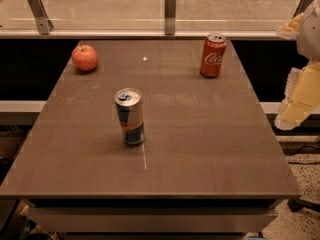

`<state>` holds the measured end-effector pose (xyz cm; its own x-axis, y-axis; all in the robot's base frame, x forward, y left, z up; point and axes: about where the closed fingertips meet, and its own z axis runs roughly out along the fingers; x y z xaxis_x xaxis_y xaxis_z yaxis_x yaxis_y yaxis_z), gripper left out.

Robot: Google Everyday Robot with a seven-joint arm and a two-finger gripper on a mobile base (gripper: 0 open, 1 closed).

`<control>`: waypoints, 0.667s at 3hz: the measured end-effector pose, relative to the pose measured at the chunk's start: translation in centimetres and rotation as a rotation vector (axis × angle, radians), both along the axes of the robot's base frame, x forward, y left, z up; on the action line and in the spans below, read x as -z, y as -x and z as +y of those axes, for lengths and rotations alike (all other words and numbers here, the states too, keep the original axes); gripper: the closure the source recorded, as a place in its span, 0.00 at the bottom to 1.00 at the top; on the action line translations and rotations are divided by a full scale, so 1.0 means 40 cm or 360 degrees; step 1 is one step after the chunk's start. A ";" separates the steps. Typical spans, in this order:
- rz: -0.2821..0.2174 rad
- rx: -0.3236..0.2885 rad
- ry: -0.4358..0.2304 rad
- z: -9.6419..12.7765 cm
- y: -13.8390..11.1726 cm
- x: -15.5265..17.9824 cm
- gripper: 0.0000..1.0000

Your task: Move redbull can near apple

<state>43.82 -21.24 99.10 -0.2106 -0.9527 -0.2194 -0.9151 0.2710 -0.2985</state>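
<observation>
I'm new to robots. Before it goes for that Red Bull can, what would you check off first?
1. redbull can upright, mid-table: ok.
2. apple in view, at the far left corner: ok.
3. Nothing stands between the can and the apple on the table: ok.
4. Coca-Cola can is far right, off that path: ok.
5. tool at the can: not ok; it hangs beyond the table's right edge.

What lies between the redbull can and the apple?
Only bare tabletop, as the camera view shows, between the redbull can and the apple. The end effector hangs beyond its right edge.
</observation>
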 end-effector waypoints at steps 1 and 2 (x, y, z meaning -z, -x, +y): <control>0.0000 0.0000 0.0000 0.000 0.000 0.000 0.00; -0.0001 0.0001 -0.0049 0.002 0.002 -0.003 0.00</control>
